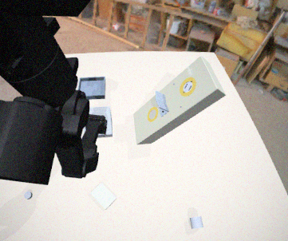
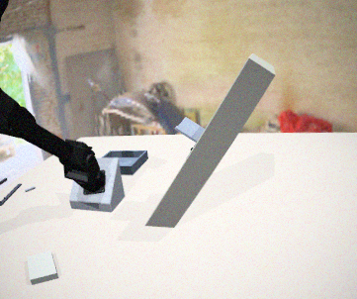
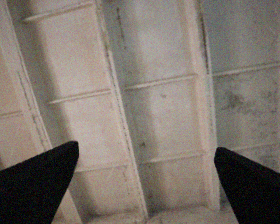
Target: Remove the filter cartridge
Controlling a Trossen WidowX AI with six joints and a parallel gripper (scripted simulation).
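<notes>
Cluttered workshop shelving fills the background behind a pale cream counter. One long slab-shaped service panel leans tilted on it, greenish-white on the face, grey on the sides. Two yellow rings show on that face: the upper one holds the round filter cartridge, white, flush, with two narrow slots; the lower ring is plain. One small grey flap sticks out between them. One dark, square, walled tray sits well apart, near the arm. One grey block sits under the black arm's base; the gripper is raised away from it, pointing at the ceiling. The jaws are spread wide, nothing between them. Scattered around: one flat pale square tile, one small grey cylinder, one little disc.
</notes>
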